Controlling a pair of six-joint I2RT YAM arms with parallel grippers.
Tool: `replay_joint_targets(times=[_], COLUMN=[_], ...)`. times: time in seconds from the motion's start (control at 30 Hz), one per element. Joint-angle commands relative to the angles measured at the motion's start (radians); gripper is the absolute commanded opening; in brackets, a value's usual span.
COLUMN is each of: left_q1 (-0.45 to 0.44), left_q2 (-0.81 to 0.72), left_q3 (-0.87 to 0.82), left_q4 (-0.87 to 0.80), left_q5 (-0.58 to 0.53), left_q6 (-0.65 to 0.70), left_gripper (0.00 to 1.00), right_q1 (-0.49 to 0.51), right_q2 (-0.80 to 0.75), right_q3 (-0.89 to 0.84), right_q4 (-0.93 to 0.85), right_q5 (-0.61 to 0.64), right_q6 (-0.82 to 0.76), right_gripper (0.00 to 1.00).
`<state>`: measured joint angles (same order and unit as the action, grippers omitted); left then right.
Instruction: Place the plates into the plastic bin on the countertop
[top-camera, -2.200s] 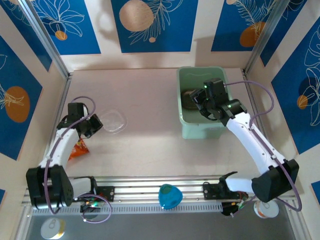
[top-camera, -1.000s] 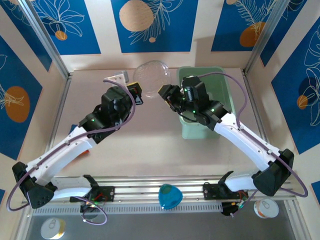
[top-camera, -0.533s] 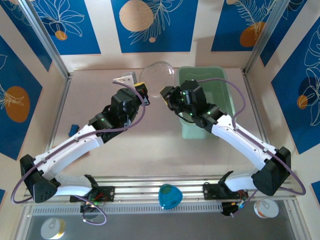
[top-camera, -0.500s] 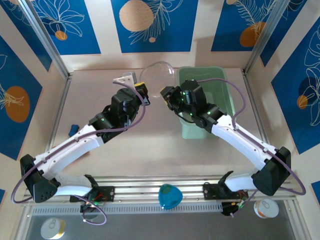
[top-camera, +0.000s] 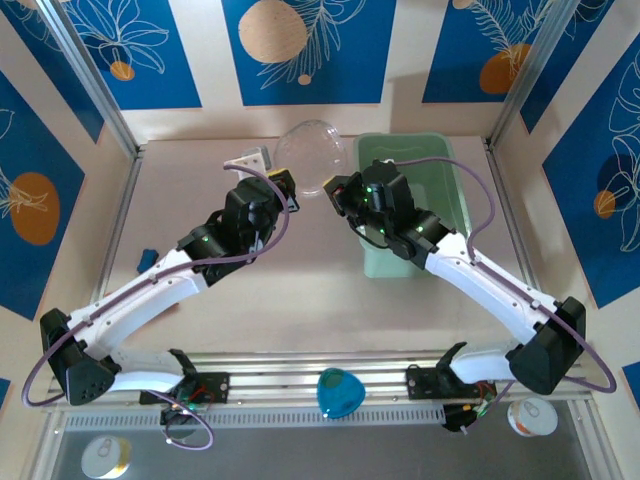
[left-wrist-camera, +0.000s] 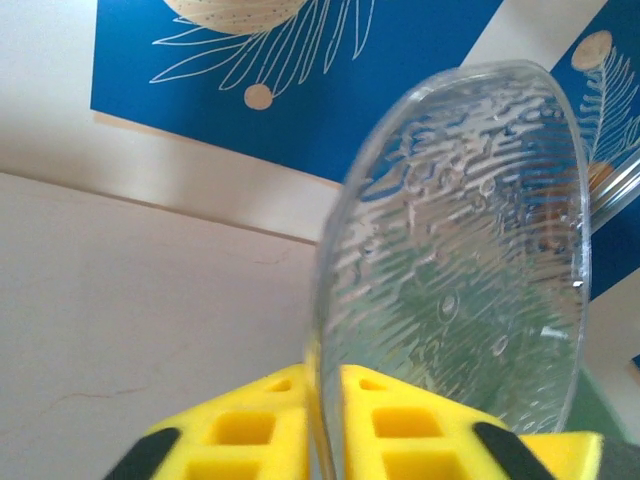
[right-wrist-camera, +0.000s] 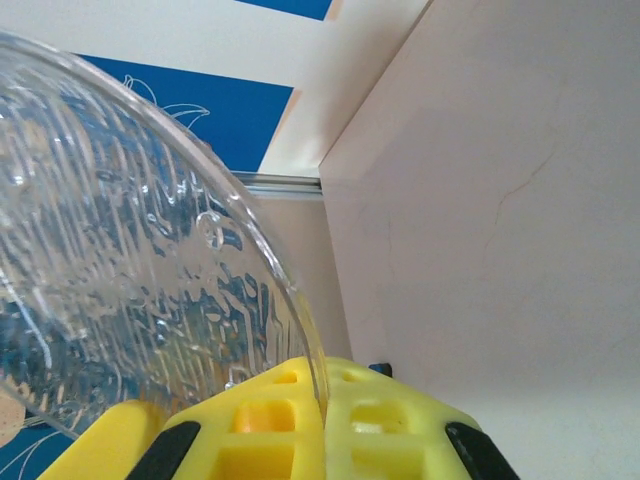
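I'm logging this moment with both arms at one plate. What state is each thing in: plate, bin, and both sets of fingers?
clear plate: held in the air, rim pinched from both sides.
left gripper: fingers shut on the clear plate.
right gripper: fingers shut on the clear plate.
plastic bin: upright on the countertop, open-topped.

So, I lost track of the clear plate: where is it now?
In the top view the clear plate is held up just left of the bin, its near edge pinched by both the left gripper and the right gripper.
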<state>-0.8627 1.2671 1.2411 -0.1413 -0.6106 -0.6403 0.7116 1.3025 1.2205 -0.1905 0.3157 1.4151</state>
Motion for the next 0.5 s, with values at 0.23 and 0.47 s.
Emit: replay_joint_targets(times=[0.23, 0.47], left_q1=[-0.009, 0.06], left_q2=[-0.038, -0.07], left_q3=[0.038, 0.029], left_q4=[-0.098, -0.092], left_q5=[0.004, 0.087], left_q6=[0.046, 0.121], left_gripper=[0.53, 0.74], right_q1=[-0.053, -0.174], right_q2=[-0.016, -0.004], right_q3=[-0.015, 0.029], right_q4=[-0.013, -0.092], right_q5=[0.066, 0.055], right_q6=[-0.051, -0.08], right_gripper=[0.0, 0.0])
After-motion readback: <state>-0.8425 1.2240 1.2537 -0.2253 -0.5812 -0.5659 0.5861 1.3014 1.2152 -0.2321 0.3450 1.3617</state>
